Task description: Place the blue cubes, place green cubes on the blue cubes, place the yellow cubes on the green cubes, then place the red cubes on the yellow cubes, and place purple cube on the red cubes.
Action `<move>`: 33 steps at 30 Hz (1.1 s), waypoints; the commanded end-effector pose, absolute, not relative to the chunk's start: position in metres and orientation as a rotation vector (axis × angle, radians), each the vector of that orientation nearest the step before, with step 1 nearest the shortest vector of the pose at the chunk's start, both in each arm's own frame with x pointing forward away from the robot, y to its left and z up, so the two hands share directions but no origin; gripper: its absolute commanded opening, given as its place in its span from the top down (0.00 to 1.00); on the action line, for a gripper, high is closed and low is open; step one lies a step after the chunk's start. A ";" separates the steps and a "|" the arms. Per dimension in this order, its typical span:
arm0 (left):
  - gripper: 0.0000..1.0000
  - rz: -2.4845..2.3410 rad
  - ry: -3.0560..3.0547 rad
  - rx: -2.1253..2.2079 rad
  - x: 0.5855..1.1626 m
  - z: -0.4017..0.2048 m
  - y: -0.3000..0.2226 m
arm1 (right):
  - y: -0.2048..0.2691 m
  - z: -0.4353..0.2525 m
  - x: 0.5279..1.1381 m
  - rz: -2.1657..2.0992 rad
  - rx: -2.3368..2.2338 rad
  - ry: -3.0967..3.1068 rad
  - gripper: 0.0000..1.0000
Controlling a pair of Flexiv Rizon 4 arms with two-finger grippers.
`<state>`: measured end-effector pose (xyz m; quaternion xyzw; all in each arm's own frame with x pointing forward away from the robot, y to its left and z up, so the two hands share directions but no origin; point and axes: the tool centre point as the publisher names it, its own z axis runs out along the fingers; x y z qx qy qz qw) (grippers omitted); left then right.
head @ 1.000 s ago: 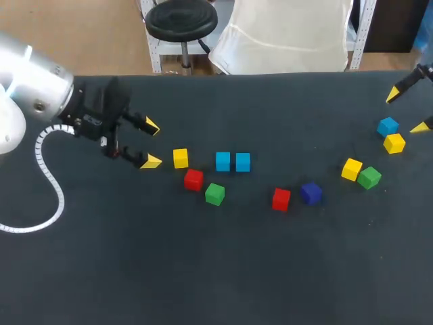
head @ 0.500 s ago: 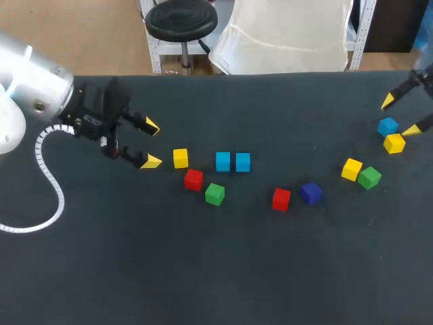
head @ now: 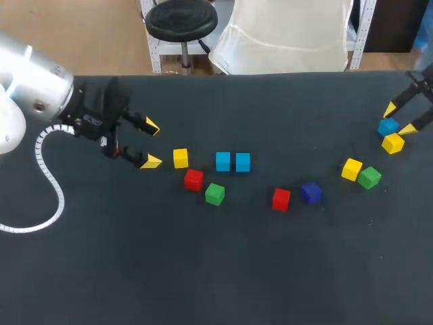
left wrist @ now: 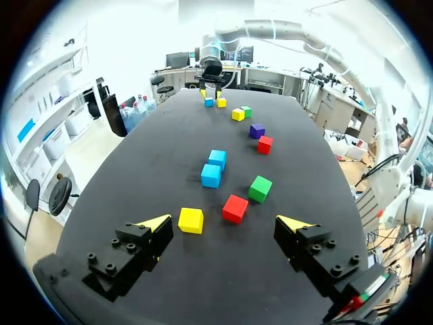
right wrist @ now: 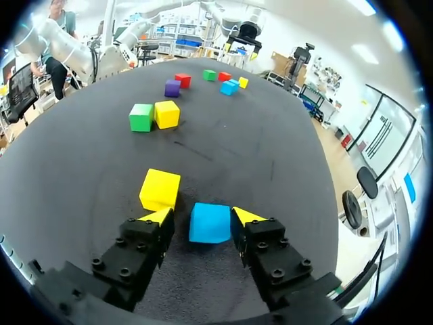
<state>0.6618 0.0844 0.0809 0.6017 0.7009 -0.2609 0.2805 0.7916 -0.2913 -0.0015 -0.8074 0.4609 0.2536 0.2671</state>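
**Change**
- Right gripper (head: 399, 118) (right wrist: 201, 217): it has moved only slightly at the table's right edge over the last second and is now straddling 1 blue cube (head: 388, 126) (right wrist: 210, 222). Its fingers are standing closer together than before but still apart. A thin gap is showing on at least 1 side of the cube (wrist view), so nothing is being clamped.
- The blue cube is sitting flat on the table (head: 203, 271) near the far right edge, in the same place as before.
- Left gripper (head: 150, 143) (left wrist: 225, 222): it is keeping its place at the left, with fingers spread wide and gripping nothing.

**Around the right gripper**
- Yellow cube, right (head: 393, 143) (right wrist: 160, 189): it is lying just beside the blue cube and just ahead of 1 finger, crowding that side.
- Yellow and green pair (head: 351, 169) (right wrist: 167, 114): these 2 cubes are sitting side by side, farther toward the middle of the table.

**Middle of the table**
- Purple cube (head: 311, 193) (left wrist: 256, 131) and red cube, middle (head: 281, 199) (left wrist: 264, 144) are resting near each other.
- Blue pair (head: 222, 161) (left wrist: 217, 159): these 2 cubes are standing side by side, with a narrow slit between them.

**Ahead of the left gripper**
- Yellow cube, left (head: 180, 158) (left wrist: 191, 220) is lying just ahead of 1 finger.
- Red cube, left (head: 193, 179) (left wrist: 235, 208) is lying beyond the yellow one.
- Green cube, left (head: 214, 194) (left wrist: 260, 189) is lying just past the red one.
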 end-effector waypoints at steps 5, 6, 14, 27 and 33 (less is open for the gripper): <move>0.00 -0.699 1.876 1.613 0.662 0.080 0.085 | -0.297 -0.004 0.801 0.710 -2.199 1.246 0.45; 0.00 -0.699 1.876 1.613 0.662 0.080 0.085 | -0.297 -0.004 0.801 0.710 -2.201 1.246 0.44; 0.00 -0.699 1.876 1.613 0.662 0.080 0.085 | -0.296 -0.006 0.803 0.709 -2.210 1.250 0.27; 0.00 -0.699 1.876 1.613 0.662 0.080 0.085 | -0.300 -0.010 0.811 0.709 -2.189 1.325 0.14; 0.00 -0.699 1.876 1.613 0.662 0.080 0.085 | -0.300 -0.010 0.814 0.718 -2.175 1.365 0.02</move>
